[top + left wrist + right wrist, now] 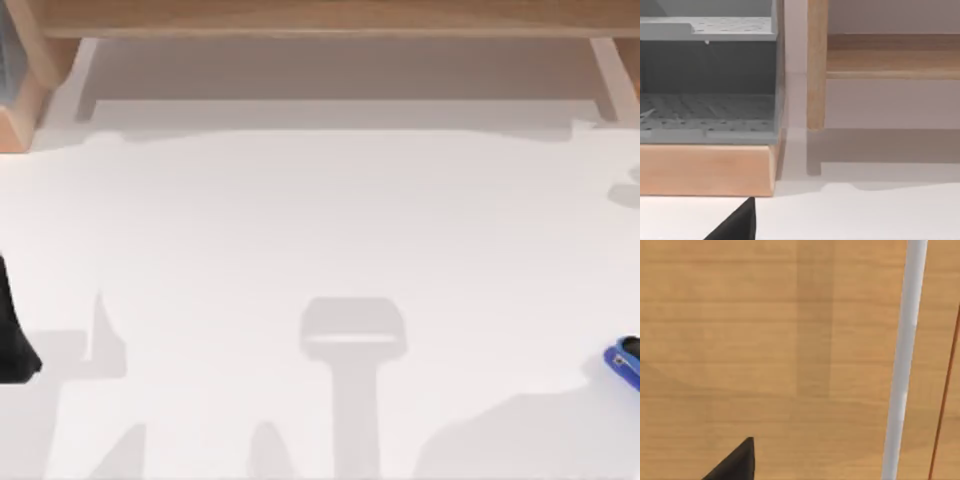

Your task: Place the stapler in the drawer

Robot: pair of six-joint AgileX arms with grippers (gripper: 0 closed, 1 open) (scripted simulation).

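Here, stapler (624, 361) at table's (320, 260) right edge

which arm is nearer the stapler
Likely the right, judged by side. The stapler lies at the table's right edge. The left arm sits at the far left edge; the right arm faces a wooden panel.

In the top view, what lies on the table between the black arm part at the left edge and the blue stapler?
Nothing: bare white tabletop with shadows, from left arm to stapler.
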